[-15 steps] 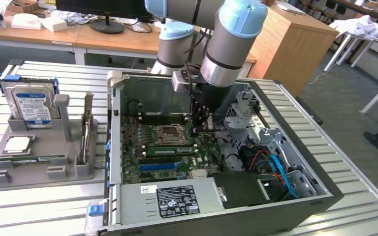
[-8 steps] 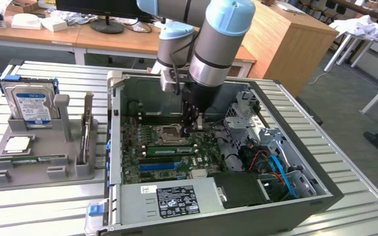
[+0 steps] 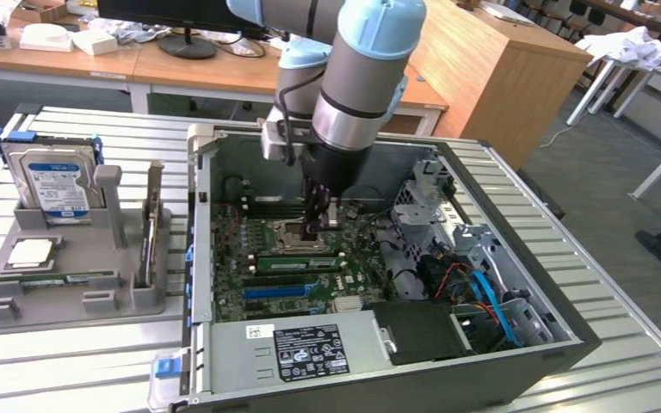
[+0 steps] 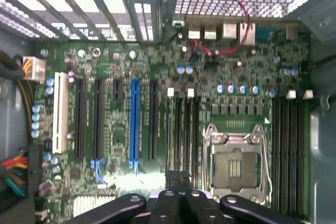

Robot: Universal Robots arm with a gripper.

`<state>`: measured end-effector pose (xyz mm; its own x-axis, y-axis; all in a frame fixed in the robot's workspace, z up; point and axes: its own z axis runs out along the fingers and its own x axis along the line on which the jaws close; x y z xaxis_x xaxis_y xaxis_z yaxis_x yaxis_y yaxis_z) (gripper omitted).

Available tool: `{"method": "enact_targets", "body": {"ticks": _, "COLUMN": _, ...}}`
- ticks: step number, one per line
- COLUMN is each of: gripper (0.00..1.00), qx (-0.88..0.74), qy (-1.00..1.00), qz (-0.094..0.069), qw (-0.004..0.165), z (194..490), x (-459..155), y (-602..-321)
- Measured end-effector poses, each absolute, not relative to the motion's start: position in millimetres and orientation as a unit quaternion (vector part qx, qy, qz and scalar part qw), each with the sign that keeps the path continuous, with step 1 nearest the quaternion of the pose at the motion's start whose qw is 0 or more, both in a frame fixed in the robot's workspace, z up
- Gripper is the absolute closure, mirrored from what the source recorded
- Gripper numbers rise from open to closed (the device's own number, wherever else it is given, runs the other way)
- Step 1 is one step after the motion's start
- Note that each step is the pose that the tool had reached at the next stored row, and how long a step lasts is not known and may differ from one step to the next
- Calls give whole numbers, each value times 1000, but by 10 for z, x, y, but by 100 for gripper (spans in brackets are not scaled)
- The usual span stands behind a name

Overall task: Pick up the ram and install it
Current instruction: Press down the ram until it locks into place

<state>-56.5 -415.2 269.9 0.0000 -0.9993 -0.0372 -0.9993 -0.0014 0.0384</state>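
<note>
A green ram stick (image 3: 299,262) with a white sticker stands on edge in a slot on the motherboard (image 3: 264,301), between the CPU socket (image 3: 296,234) and the blue slot strip (image 3: 275,291). My gripper (image 3: 328,217) hangs inside the open computer case, just above the far end of that stick. In the wrist view my gripper (image 4: 178,182) is shut, its black fingertips pressed together with nothing visible between them, right over the dark ram slots (image 4: 181,129) beside the CPU socket (image 4: 234,163). I cannot tell whether the fingertips touch the stick.
A grey holder (image 3: 32,305) at the exterior view's left carries a hard drive (image 3: 55,176), a second green stick (image 3: 55,278) lying flat and an upright card (image 3: 151,228). The case walls (image 3: 515,258), drive cage and cables (image 3: 485,288) crowd the arm. Desks stand behind.
</note>
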Motion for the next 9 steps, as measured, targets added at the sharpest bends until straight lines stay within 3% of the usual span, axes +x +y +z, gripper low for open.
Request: {"method": "enact_targets", "body": {"ticks": 9, "gripper": 90, "qx": 707, "qy": -707, "qz": -27, "qw": 0, "z": 2694, "x": -722, "y": -4152}}
